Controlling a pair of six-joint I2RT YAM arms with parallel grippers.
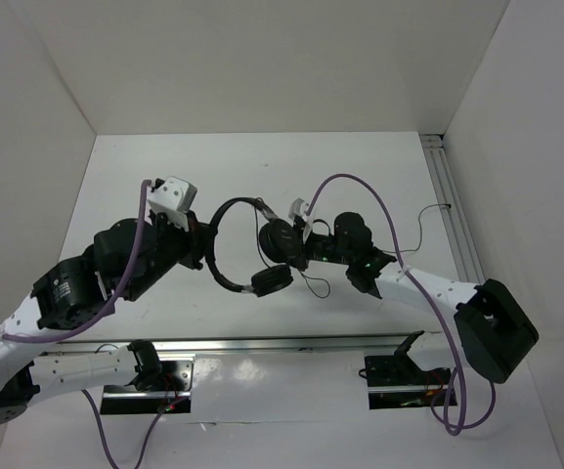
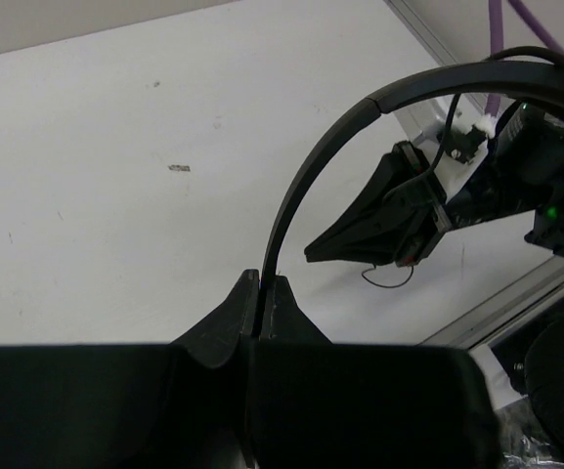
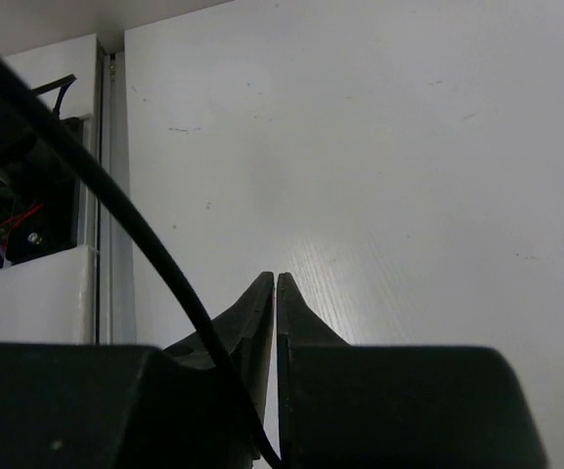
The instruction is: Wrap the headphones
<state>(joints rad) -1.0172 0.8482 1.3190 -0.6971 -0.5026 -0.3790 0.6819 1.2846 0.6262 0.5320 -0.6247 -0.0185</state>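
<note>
The black headphones [image 1: 225, 278] hang in the air between my two grippers, above the white table. My left gripper [image 1: 203, 246] is shut on the thin headband [image 2: 296, 186], which arcs up and to the right from my jaws [image 2: 262, 278]. The two round ear cups [image 1: 280, 237] [image 1: 272, 279] hang at the right end of the band. My right gripper [image 1: 299, 252] sits beside the upper ear cup. In the right wrist view it [image 3: 275, 277] is shut, and the thin black cord [image 3: 115, 200] crosses the left finger and runs down into the jaw gap. A small cord loop [image 1: 313, 285] hangs below.
An aluminium rail [image 1: 291, 344] runs along the near edge and another [image 1: 453, 205] along the right side. White walls enclose the table [image 1: 164, 166]. A purple robot cable [image 1: 360, 184] arcs over the right arm. A thin black wire [image 1: 428, 217] lies by the right rail.
</note>
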